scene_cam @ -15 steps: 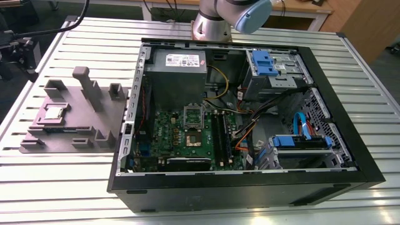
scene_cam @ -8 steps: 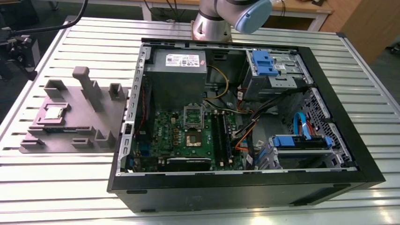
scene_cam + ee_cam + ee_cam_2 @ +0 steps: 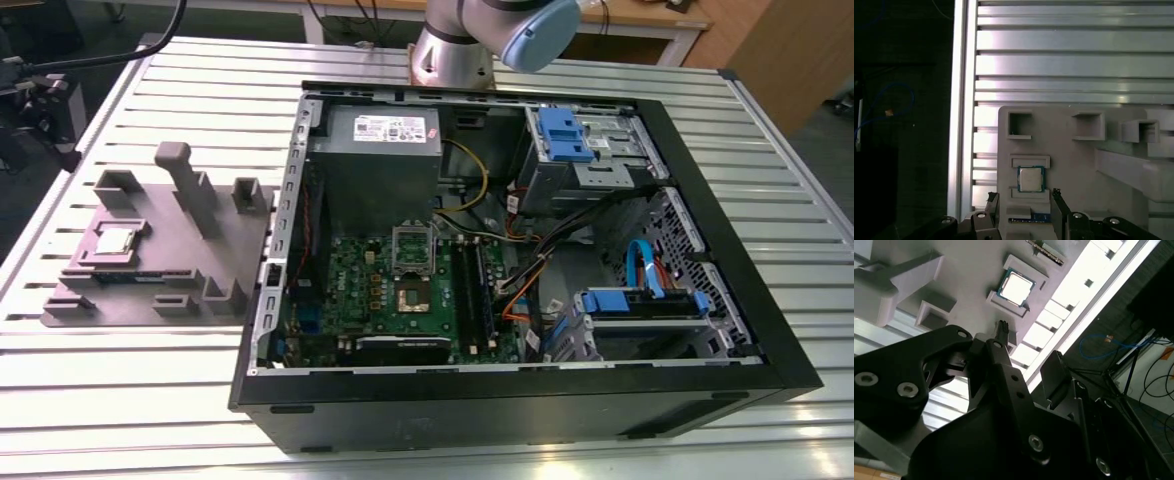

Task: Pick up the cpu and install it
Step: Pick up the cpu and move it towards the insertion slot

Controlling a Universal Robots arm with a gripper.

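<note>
cpu on holder plate | plate on table, exterior view's left of computer case

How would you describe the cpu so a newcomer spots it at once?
Find the open computer case on the slatted table; on the exterior view's left of it lies a grey plastic holder plate with posts. The cpu sits in a square pocket near that plate's side away from the case: small, flat, bright silver top, unlike the grey plastic around it.

Robotics lab: slotted aluminium bench, opened PC case, grey fixture plate.
</note>
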